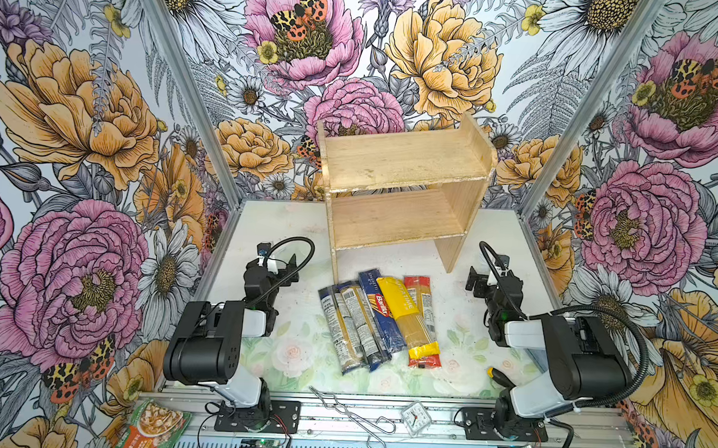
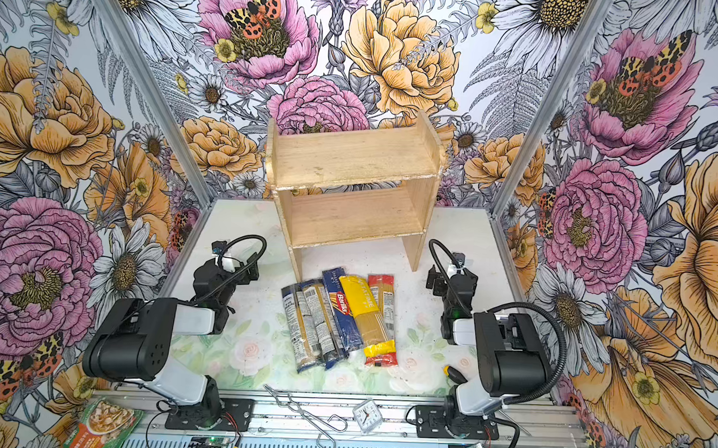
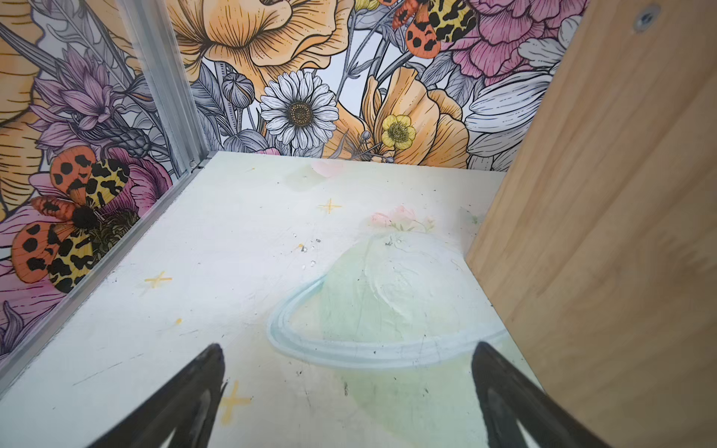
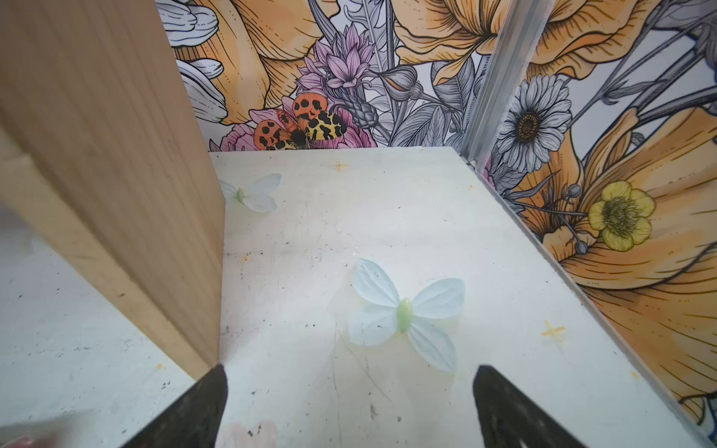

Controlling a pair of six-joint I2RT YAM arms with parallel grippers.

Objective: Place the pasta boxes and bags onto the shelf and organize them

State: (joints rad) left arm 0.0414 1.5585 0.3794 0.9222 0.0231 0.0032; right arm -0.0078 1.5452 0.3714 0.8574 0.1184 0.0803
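Wooden shelf (image 1: 405, 169): stands at the back of the tabletop (image 1: 460, 341); two tiers, both bare.
Step in hand: by my reading the first pick, since no pack is lifted yet.
Doing it well: the yellow-ended pack (image 1: 403, 308) seems to lie partly over its neighbours, so I would take it first. Pinch across the narrow width near the middle so the long pack does not sag, then lay it along a tier, clear of the plank sides.
Left hand (image 3: 347, 349): spread wide with nothing in it, over bare tabletop just beside the shelf's side plank.
Right hand (image 4: 349, 370): equally wide and empty, beside the opposite plank.
Where the packs are: five in a tight, slightly fanned row on the tabletop in front of the shelf, between the two arms and touched by neither.
Looks: dark blue Barilla pack (image 1: 380, 309) in the middle, red-ended pack (image 1: 418, 283) on the right, outer slim pack (image 1: 338, 328) and inner slim pack (image 1: 361, 321) on the left, clear with dark ends. All are long, narrow and glossy, and probably slippery.
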